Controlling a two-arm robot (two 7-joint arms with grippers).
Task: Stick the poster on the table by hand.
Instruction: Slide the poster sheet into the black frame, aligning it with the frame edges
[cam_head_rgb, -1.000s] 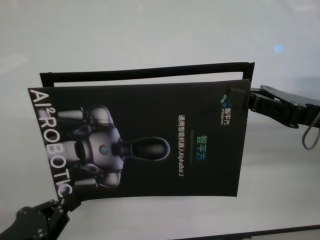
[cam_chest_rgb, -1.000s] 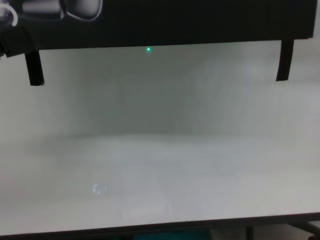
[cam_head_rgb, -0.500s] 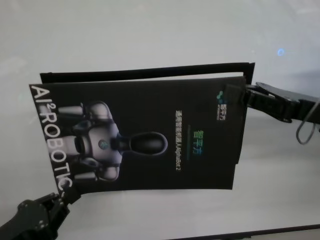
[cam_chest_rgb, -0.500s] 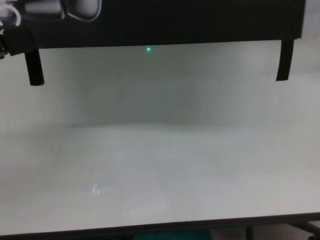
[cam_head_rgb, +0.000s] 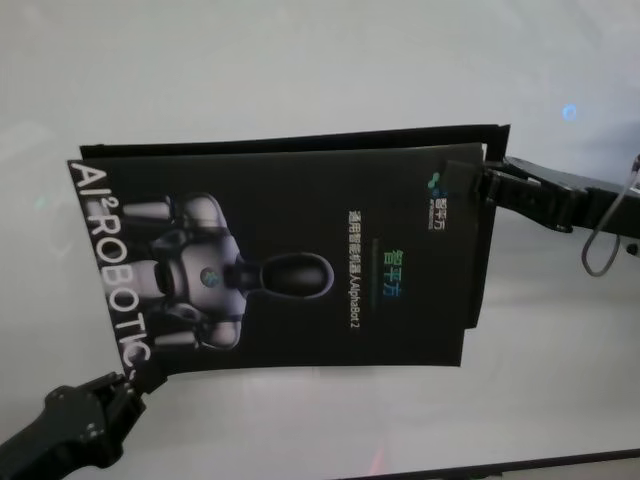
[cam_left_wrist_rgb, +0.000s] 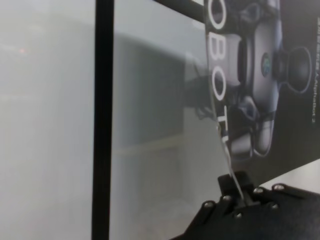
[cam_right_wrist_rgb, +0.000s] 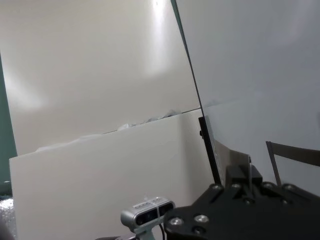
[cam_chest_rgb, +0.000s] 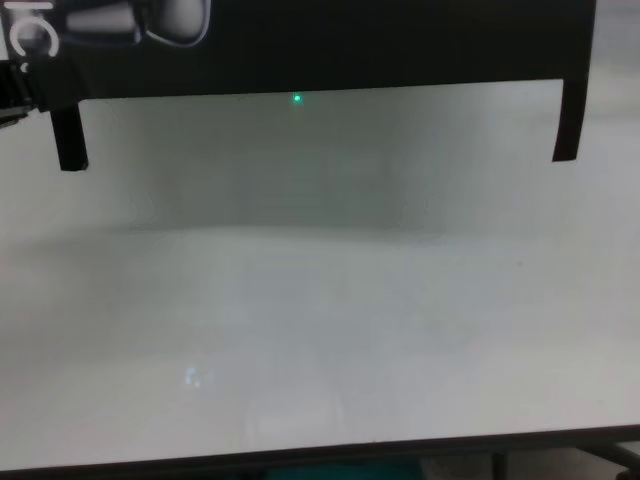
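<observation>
Above the white desk (cam_head_rgb: 300, 60) the poster (cam_head_rgb: 300, 260) is pinched at opposite corners by left gripper (cam_head_rgb: 128, 385) and right gripper (cam_head_rgb: 478, 182); it should be lowered flat and level.

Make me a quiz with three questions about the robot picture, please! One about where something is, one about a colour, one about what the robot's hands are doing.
1. Where does the left gripper hold the poster?
A. its far right corner
B. its near left corner
C. its middle

2. What colour is the lettering "ROBOTIC" on the poster?
A. white
B. red
C. yellow

3. How is the poster held over the table?
A. lying loose, nothing touching it
B. by one gripper only
C. by both grippers, jaws shut on its corners

Answers:
1. B, since the head view shows the left gripper at the poster's near left corner.
2. A, since the letters show white on black.
3. C, since the right gripper clamps the far right corner while the left one clamps the near left one.
</observation>
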